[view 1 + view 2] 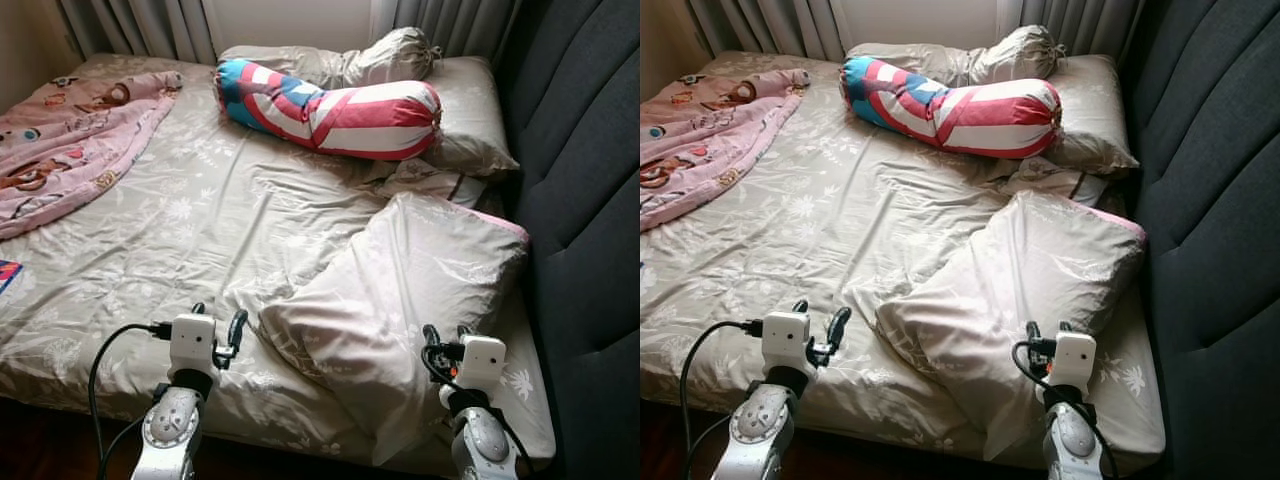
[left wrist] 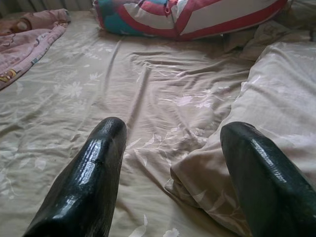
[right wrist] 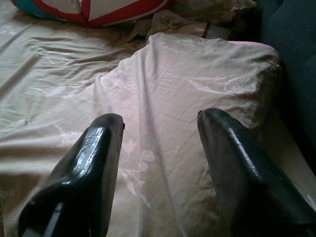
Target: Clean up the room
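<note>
Your left gripper (image 2: 170, 163) hangs wide open at the near corner of the beige pillow (image 1: 400, 300); your right gripper (image 3: 160, 153) is spread wide above that pillow's near end. Beyond the pillow lies the striped bolster (image 1: 330, 108), with the pink blanket (image 1: 70, 140) far off to the pillow's left.

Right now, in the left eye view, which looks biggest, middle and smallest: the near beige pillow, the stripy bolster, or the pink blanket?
1. near beige pillow, looks largest, though it lies closest to the camera.
2 and 3. Stripy bolster and pink blanket look about alike; the blanket is cut off at the picture's edge, so I won't rank them.
</note>
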Robot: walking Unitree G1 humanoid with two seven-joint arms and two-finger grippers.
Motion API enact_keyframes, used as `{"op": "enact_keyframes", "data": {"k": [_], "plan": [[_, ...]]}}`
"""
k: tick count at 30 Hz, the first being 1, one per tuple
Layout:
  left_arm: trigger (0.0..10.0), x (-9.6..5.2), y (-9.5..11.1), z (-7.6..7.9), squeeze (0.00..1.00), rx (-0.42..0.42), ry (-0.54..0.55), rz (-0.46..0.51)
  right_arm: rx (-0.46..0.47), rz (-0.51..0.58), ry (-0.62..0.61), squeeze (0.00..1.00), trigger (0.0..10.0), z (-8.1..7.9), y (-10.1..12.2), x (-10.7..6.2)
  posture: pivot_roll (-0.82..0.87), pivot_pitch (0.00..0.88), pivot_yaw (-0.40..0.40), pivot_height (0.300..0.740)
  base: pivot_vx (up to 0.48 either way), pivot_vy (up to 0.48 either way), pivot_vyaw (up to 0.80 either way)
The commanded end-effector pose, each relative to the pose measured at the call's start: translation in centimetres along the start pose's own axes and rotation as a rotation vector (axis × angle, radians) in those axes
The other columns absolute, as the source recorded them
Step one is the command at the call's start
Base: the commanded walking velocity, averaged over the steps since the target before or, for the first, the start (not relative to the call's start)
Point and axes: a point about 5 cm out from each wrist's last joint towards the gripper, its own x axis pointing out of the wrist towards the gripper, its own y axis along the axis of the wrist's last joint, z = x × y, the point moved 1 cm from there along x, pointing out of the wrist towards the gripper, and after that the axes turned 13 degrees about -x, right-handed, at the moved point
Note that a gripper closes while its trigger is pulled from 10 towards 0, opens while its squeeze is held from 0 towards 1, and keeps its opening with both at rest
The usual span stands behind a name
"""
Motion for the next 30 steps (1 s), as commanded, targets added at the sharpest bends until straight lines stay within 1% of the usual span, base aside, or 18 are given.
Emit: {"op": "enact_keyframes", "data": {"k": [1, 11, 13, 16, 21, 24, 28, 30], "plan": [[10.0, -0.14, 0.05, 0.19, 0.0, -0.009, -0.006, -0.005, 0.002, -0.006, -0.001, 0.0, 10.0, -0.08, 0.04, -0.01, -0.06, 0.196, -0.055, 0.74, 0.0, 0.0, 0.0], [10.0, -0.05, -0.17, 0.53, 0.0, -0.029, -0.003, -0.032, 0.01, -0.026, -0.009, 0.0, 10.0, -0.18, -0.08, -0.03, -0.06, 0.219, -0.057, 0.74, 0.0, 0.0, 0.0], [10.0, 0.0, -0.12, 0.49, 0.0, -0.028, -0.001, -0.03, 0.011, -0.031, -0.008, 0.0, 10.0, -0.21, -0.11, -0.01, -0.06, 0.223, -0.057, 0.74, 0.0, 0.48, 0.0], [10.0, 0.04, 0.07, 0.48, 0.0, -0.026, 0.002, -0.022, 0.011, -0.038, -0.008, 0.0, 10.0, -0.21, -0.13, 0.03, -0.05, 0.225, -0.059, 0.74, 0.0, 0.48, -0.7], [10.0, 0.04, 0.31, 0.47, 0.0, -0.023, 0.003, -0.014, 0.007, -0.041, -0.006, 0.0, 10.0, -0.26, -0.09, 0.06, -0.05, 0.23, -0.059, 0.74, 0.0, 0.0, -0.73], [10.0, 0.11, 0.35, 0.47, 0.0, -0.046, 0.014, -0.013, 0.007, -0.044, -0.002, 0.0, 10.0, -0.38, -0.06, 0.09, -0.05, 0.233, -0.06, 0.74, 0.0, 0.0, -0.72], [10.0, 0.18, 0.43, 0.5, 0.0, -0.043, 0.011, -0.012, 0.008, -0.043, 0.0, 0.0, 10.0, -0.47, 0.01, 0.13, -0.05, 0.234, -0.059, 0.74, 0.0, 0.391, -0.72], [10.0, 0.19, 0.5, 0.56, 0.0, -0.039, 0.007, -0.01, 0.008, -0.044, 0.001, 0.0, 10.0, -0.48, 0.01, 0.14, -0.05, 0.234, -0.059, 0.74, 0.0, 0.148, -0.72]]}}
